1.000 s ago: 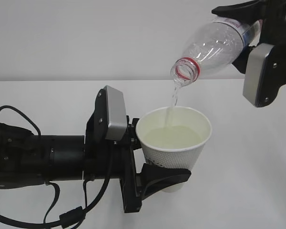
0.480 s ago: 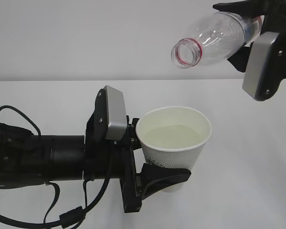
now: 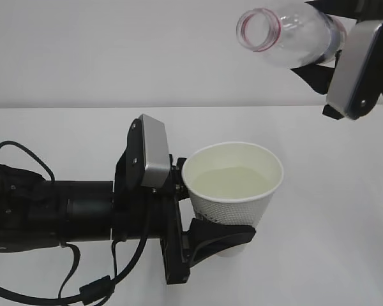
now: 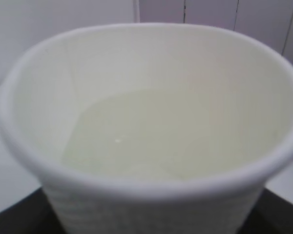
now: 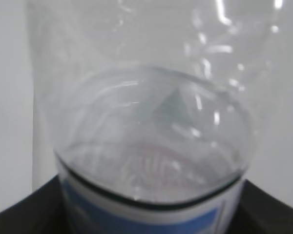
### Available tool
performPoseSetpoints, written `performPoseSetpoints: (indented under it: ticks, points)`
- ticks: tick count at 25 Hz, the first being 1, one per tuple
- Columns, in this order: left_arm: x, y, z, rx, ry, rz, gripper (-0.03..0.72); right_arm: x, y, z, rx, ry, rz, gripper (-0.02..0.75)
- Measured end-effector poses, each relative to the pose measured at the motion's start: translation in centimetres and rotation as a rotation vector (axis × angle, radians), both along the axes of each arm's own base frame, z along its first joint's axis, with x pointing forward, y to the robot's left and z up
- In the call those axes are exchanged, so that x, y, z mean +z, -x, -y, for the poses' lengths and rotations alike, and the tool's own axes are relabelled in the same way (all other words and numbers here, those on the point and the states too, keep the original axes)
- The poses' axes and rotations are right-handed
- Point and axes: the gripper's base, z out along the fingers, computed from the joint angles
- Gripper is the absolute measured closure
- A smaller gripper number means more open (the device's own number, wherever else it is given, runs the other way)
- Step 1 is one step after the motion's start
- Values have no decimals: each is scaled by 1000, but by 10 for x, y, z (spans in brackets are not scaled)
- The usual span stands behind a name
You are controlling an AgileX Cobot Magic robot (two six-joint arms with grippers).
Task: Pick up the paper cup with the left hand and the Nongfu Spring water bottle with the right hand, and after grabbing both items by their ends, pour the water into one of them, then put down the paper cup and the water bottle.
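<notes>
Exterior view: left hand (image 3: pixel 207 210) clasps paper cup (image 3: pixel 233 191) — water (image 3: pixel 233 183) inside; right hand (image 3: pixel 345 48) grips Nongfu Spring water bottle (image 3: pixel 287 29).

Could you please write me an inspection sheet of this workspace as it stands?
Surface: white table, bare where visible.
Job's things: paper cup upright, holding water; bottle uncapped, mouth raised, above and right of the cup, not pouring.
Clutter: nothing seen.
Grippers: left tool clamped on cup; right tool clamped on bottle's base end.
Cables: black cables hang loose under the left arm.
Surroundings: plain pale wall.
</notes>
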Motion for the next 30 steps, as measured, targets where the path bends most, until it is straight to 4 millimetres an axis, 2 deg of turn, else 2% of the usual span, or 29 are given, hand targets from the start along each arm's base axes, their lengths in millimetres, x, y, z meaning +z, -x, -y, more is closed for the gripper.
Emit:
performPoseSetpoints:
  ticks: [21,30]
  points:
    - [0,0,0,0,0,0,156,0,0,0,-18,-312,-269,259]
    - [0,0,0,0,0,0,156,1,-2,4,-74,-458,-315,259]
